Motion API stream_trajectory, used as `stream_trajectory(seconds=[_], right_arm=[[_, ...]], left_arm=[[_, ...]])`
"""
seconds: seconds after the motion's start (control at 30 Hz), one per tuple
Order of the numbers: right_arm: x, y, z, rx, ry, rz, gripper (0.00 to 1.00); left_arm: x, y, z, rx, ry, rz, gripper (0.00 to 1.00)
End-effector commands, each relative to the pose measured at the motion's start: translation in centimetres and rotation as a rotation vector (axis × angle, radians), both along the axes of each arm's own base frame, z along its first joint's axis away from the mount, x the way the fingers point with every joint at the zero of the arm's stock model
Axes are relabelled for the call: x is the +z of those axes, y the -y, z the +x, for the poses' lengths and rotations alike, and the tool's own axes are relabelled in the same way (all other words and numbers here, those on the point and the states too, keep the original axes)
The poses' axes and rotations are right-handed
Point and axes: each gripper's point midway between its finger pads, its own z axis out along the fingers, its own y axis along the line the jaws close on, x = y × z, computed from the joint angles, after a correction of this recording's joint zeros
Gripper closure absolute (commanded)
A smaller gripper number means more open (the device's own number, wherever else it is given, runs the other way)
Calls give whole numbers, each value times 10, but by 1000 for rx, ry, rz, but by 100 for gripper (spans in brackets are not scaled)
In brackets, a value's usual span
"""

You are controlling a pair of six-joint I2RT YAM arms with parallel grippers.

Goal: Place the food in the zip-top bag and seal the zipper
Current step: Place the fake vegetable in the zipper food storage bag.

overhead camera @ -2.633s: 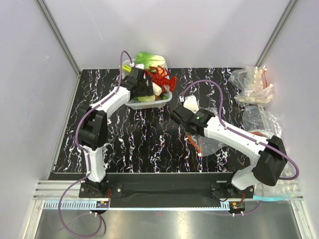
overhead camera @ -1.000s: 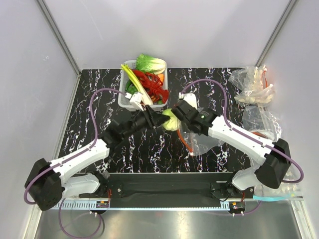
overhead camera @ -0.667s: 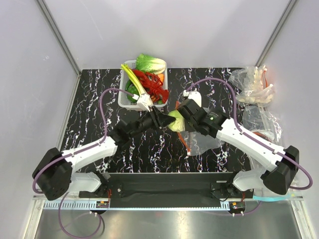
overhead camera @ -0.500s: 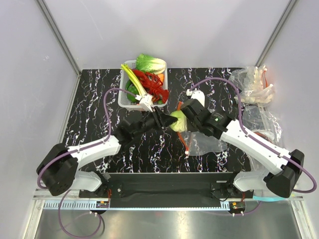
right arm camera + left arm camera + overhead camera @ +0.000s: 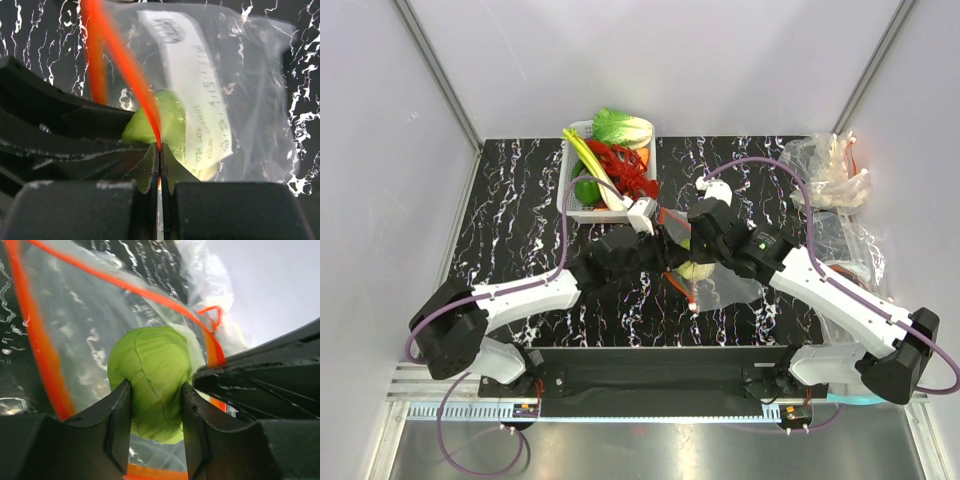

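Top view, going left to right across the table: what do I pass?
White basket → cabbage → clear plastic heap. The zip-top bag overlaps the cabbage, so it is left out.

The left arm [image 5: 520, 297] stretches low from the near left toward the centre, its claw [image 5: 156, 410] partly spread with both fingers [image 5: 120, 430] pressed on the cabbage [image 5: 150, 370], while the right arm [image 5: 820, 285] reaches in from the near right, its claw [image 5: 159, 160] pinched tight on the zipper [image 5: 125, 65].
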Motion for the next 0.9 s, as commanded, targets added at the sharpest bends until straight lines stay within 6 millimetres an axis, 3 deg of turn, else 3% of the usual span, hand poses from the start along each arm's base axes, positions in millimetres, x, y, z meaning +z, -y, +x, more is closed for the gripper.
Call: stream_trajectory(seconds=[0.0,0.03,0.13,0.2,0.23,0.3,0.37,0.57,0.7,0.87], right_arm=[[11,-17,0,22,26,109,100],[9,-19,0,24,26,121,100],[12,-17,-1,3,38,162,100],[16,-10,-1,-26,53,176,100],[15,-7,-2,-41,52,181,100],[21,1,-1,-66,70,194,100],[24,10,0,-95,89,196,100],[30,26,1,-136,116,205,100],[36,29,1,-151,132,225,100],[43,31,0,-156,146,241,100]], left_arm=[[42,15,7,13,98,-51,69],[40,15,8,14,93,-42,61],[34,9,13,39,99,29,23],[41,-2,14,65,129,65,16],[54,-8,14,71,164,65,11],[55,-19,11,83,166,117,8],[77,-30,10,100,205,122,5],[88,-53,0,80,207,198,3],[67,-59,0,86,174,256,4],[27,-48,3,64,107,297,6]])
